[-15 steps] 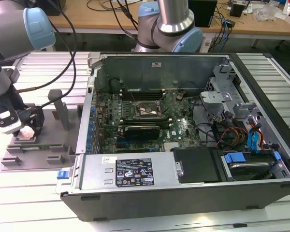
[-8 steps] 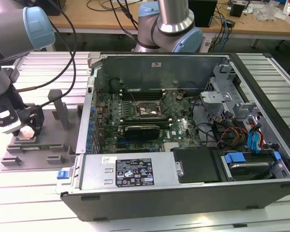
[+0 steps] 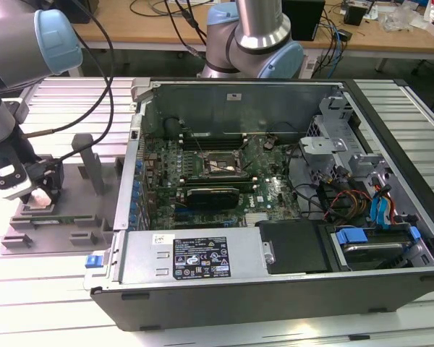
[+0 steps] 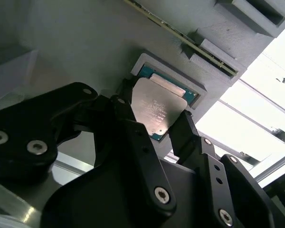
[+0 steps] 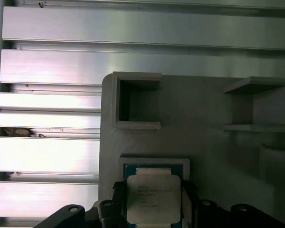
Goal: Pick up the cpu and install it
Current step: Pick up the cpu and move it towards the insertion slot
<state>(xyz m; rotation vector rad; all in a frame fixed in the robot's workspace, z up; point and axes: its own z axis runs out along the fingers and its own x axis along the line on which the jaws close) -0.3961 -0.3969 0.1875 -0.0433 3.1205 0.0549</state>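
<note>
Cpu (image 4: 156, 107) lies flat in a square recess of the grey, matte, blocky holder (image 5: 204, 104). Both wrist views show its smooth silvery lid with rounded corners and a green rim around it. My jaws are clamped on the cpu, their black bolted fingers (image 4: 133, 137) pressed against two opposite edges. The holder rests on a worktop (image 5: 47, 61) of ribbed, brushed aluminium slats. In the exterior view, the open computer case (image 3: 275, 275) stands beside it, on the exterior view's right.
</note>
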